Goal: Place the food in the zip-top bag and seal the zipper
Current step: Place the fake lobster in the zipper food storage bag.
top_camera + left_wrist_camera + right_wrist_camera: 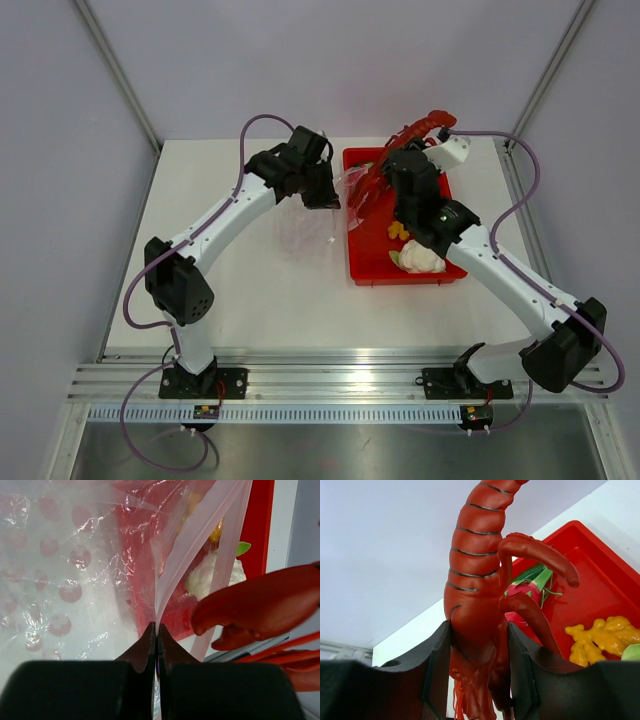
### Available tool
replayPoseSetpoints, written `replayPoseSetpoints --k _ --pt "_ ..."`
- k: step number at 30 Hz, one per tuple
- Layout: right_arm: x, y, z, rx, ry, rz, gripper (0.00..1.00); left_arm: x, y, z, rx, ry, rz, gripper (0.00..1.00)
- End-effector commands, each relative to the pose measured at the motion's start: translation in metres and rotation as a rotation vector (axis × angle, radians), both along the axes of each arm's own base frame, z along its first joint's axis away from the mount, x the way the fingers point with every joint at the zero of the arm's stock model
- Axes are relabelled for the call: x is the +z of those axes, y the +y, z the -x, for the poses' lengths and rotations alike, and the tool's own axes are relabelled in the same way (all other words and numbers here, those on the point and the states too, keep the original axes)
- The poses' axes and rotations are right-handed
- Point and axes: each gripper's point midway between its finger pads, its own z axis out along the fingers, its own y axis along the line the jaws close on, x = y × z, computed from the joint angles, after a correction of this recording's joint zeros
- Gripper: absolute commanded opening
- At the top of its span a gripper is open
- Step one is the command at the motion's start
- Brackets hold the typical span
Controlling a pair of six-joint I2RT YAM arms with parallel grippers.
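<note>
The zip-top bag (75, 580) is held up over the desk (230, 290), just beside the red tray (400, 280). One zipper (197, 540) edge is pinched tight by the left jaws, so the mouth is pulled open. A red lobster (472, 565) is gripped by the right jaws and held above the tray, ready to be dropped in.

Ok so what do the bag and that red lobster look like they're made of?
Bag: thin clear plastic film, glossy. It crinkles, catches glare, and the red tray shows through it.
Lobster: probably moulded rubber or soft plastic, with a smooth slight sheen and uniform red with dark bands. It is likely a toy.
</note>
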Motion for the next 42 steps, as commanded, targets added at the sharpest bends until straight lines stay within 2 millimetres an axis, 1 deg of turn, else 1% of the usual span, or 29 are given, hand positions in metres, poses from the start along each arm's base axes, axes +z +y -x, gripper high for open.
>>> replayPoseSetpoints --k 1,3,4,6,7,8,10,11,13,14,16,18,19,20,21,24,25,26,29,31,35,37,39,42 --pt "0.032 -0.007 -0.004 -0.137 -0.112 -0.094 0.0 0.032 -0.009 -0.006 -0.008 -0.049 0.093 0.0" --pt "0.032 -0.005 -0.006 -0.157 -0.113 -0.121 0.0 0.033 -0.009 -0.006 -0.011 -0.051 0.096 0.0" --pt "0.028 -0.004 -0.01 -0.178 -0.106 -0.127 0.0 0.032 -0.009 -0.006 -0.014 -0.049 0.094 0.0" --pt "0.03 -0.001 -0.011 -0.18 -0.095 -0.125 0.0 0.032 -0.011 -0.004 -0.031 -0.046 0.097 0.0" --pt "0.027 0.001 -0.015 -0.183 -0.084 -0.119 0.0 0.03 -0.011 -0.003 -0.041 -0.048 0.09 0.0" --pt "0.032 0.002 -0.015 -0.184 -0.087 -0.129 0.0 0.028 -0.01 -0.003 -0.045 -0.047 0.084 0.0" --pt "0.035 0.003 -0.017 -0.187 -0.09 -0.132 0.0 0.024 -0.008 -0.002 -0.048 -0.048 0.07 0.0" --pt "0.043 0.002 -0.016 -0.194 -0.103 -0.143 0.0 0.023 -0.006 0.0 -0.048 -0.045 0.066 0.0" --pt "0.046 0.002 -0.017 -0.196 -0.109 -0.14 0.0 0.021 -0.007 0.001 -0.055 -0.042 0.069 0.0" --pt "0.052 0.002 -0.018 -0.192 -0.123 -0.122 0.0 0.023 -0.007 0.003 -0.059 -0.045 0.075 0.0" --pt "0.048 0.003 -0.018 -0.198 -0.121 -0.103 0.0 0.025 -0.007 0.004 -0.063 -0.048 0.082 0.0" --pt "0.037 0.001 -0.02 -0.222 -0.108 -0.088 0.0 0.028 -0.007 0.006 -0.074 -0.05 0.101 0.0" --pt "0.032 0.0 -0.02 -0.233 -0.102 -0.086 0.0 0.03 -0.005 0.004 -0.072 -0.048 0.11 0.0" --pt "0.024 0.002 -0.021 -0.231 -0.087 -0.079 0.0 0.031 -0.003 0.004 -0.072 -0.044 0.116 0.0" --pt "0.02 0.003 -0.022 -0.227 -0.081 -0.079 0.0 0.033 -0.002 0.005 -0.076 -0.043 0.123 0.0" --pt "0.001 0.015 -0.023 -0.222 -0.055 -0.062 0.0 0.036 0.002 0.003 -0.073 -0.053 0.137 0.0" --pt "-0.002 0.013 -0.022 -0.251 -0.053 -0.061 0.0 0.037 0.002 0.003 -0.072 -0.053 0.14 0.0" --pt "-0.009 0.014 -0.02 -0.253 -0.03 -0.045 0.0 0.038 0.002 0.003 -0.072 -0.053 0.142 0.0" --pt "-0.02 0.014 -0.018 -0.257 -0.014 -0.072 0.0 0.037 0.002 0.003 -0.071 -0.052 0.141 0.0" --pt "-0.015 0.013 -0.015 -0.242 -0.03 -0.087 0.0 0.03 0.004 0.001 -0.064 -0.04 0.123 0.0" --pt "-0.005 0.008 -0.01 -0.242 -0.05 -0.096 0.0 0.023 0.005 0.0 -0.057 -0.027 0.121 0.0" --pt "-0.002 0.006 -0.008 -0.244 -0.055 -0.098 0.0 0.024 0.004 -0.001 -0.056 -0.026 0.135 0.0" --pt "-0.008 0.006 -0.009 -0.251 -0.047 -0.082 0.0 0.027 0.001 0.0 -0.067 -0.022 0.153 0.0" --pt "-0.016 0.012 -0.011 -0.244 -0.036 -0.071 0.0 0.034 -0.004 0.0 -0.078 -0.026 0.182 0.0"
